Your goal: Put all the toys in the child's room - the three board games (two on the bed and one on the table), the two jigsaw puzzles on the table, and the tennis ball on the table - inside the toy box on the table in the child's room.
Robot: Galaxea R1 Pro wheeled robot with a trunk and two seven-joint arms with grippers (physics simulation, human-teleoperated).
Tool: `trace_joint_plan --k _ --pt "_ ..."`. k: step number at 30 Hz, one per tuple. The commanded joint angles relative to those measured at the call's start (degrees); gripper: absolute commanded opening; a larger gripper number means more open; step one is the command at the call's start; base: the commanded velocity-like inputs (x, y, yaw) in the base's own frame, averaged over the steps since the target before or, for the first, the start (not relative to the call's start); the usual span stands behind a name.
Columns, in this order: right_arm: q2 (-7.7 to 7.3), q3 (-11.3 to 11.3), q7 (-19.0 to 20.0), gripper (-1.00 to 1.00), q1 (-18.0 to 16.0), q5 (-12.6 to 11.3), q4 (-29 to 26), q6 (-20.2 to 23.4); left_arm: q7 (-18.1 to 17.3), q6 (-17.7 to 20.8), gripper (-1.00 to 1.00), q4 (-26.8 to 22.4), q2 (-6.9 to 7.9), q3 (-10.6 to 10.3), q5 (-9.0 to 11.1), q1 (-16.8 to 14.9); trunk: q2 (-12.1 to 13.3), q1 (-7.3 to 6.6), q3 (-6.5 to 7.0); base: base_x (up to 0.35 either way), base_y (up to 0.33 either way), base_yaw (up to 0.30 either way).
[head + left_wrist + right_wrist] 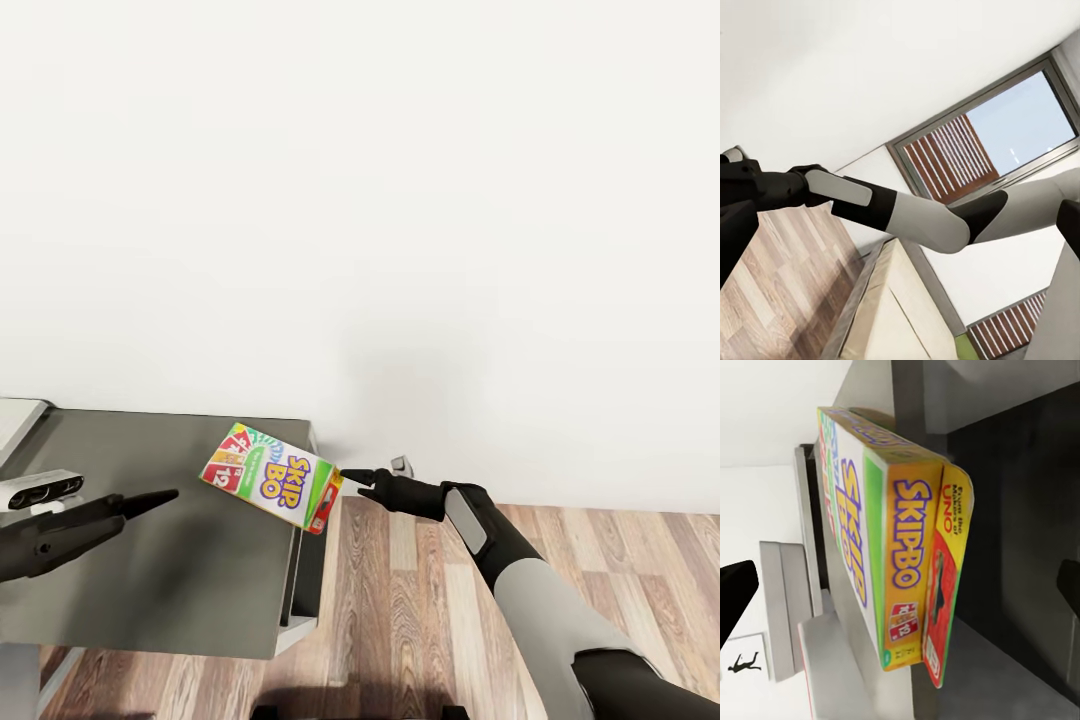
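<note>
The Skip-Bo box is one of the board games. It lies flat on the gray table, right at the table's far right corner, and one end pokes out past the edge. The box is a shiny card box, green, white, yellow and red, with big purple letters. In the right wrist view the box is close up, seen end on.

The right gripper is just beside the end that sticks out. Its two black fingers are spread apart, and it holds nothing. Under it is wood floor with brown planks, and there is room to move there.

The table top is smooth and dull, with lots of bare space. The left gripper hangs over that bare part, well apart from the box. I cannot tell if its pointed fingers are apart or together.

Behind it all is a plain white wall
</note>
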Motion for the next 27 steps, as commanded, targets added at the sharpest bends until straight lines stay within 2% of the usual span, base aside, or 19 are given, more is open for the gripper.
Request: trace_joint_plan --k 1,6,18,22,27 --pt "-0.04 0.1 -0.1 1.0 0.0 -0.3 0.0 0.3 -0.2 0.6 1.0 0.0 0.02 0.0 0.0 0.0 -0.1 0.01 -0.05 0.0 0.0 0.0" --pt "-0.15 0.1 -0.1 1.0 0.0 -0.3 0.0 0.3 -0.2 0.6 1.0 0.0 0.02 0.0 0.0 0.0 -0.1 0.01 -0.05 0.0 0.0 0.0" --pt "0.1 0.1 -0.3 1.0 0.0 -0.1 0.0 -0.3 -0.2 0.6 1.0 0.0 0.02 0.0 0.0 0.1 -4.9 2.65 -2.21 0.0 0.0 0.0" --pt "0.3 0.0 -0.4 1.0 0.0 1.6 0.0 -0.8 -0.2 0.6 1.0 0.0 0.02 0.0 0.0 0.1 -6.5 3.53 -2.93 0.0 0.0 0.0" --pt "0.52 -0.1 -0.5 1.0 0.0 4.5 0.1 -1.0 -0.2 0.6 1.0 0.0 0.02 0.0 0.0 0.1 -6.5 3.53 -2.93 0.0 0.0 0.0"
